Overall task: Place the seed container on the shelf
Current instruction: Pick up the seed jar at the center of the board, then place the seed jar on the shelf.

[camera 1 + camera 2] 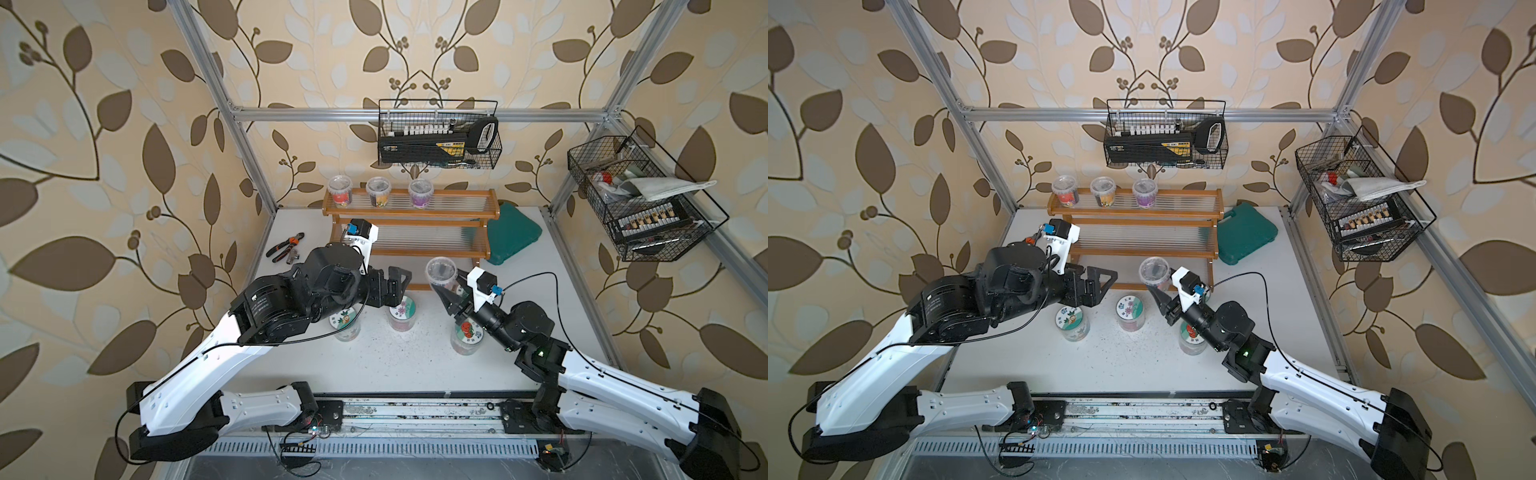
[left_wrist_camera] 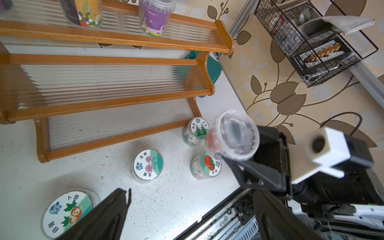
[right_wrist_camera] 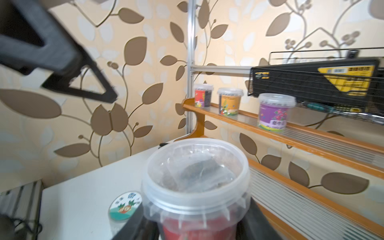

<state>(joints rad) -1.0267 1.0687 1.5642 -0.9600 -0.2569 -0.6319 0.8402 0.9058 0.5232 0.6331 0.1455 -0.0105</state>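
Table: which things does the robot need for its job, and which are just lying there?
For the job:
- red-labelled seed container, held in the right fingers
- wooden three-tier shelf

Just lying about:
- pliers
- green case
- lidded jars standing on the table
- black wire baskets hung on the frame

Your L gripper [image 1: 400,286]: jaws wide apart, empty; L arm reaching fwd, wrist turned toward centre. Your R gripper [image 1: 449,291]: jaws clamped on seed container [image 1: 439,270], held aloft; R arm angled inward.
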